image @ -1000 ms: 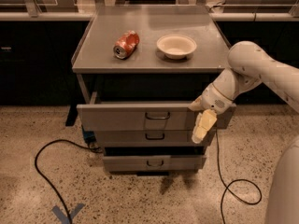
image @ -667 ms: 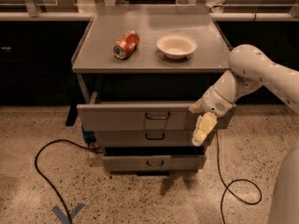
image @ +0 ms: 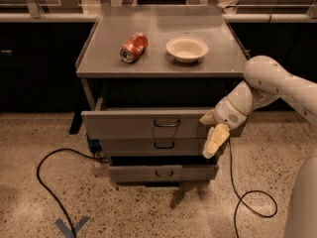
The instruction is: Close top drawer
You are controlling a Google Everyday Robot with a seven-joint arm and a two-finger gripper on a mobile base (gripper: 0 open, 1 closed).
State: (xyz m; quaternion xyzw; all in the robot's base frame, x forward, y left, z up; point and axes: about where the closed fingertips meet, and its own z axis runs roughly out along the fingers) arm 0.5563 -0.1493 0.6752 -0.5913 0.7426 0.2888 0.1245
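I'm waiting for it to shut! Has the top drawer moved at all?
No. The top drawer still juts out equally far below the cabinet top; the gripper sits at its right end.

The grey metal table (image: 158, 63) is standing on a speckled floor (image: 34, 133) and carrying two things on its flat top. A crushed red soda can (image: 133, 47) is lying on its side left of the middle, and a shallow white bowl (image: 186, 49) is sitting upright just to the can's right, the two near each other but not touching. On the floor, a black cable (image: 42, 185) is looping out from under the table on the left, another cable (image: 255, 202) is curling on the right, and a blue tape mark (image: 70, 227) is lying near the front. The gripper (image: 208, 135) is hanging at the right end of the table's open top drawer (image: 129, 125), its fingers standing apart.
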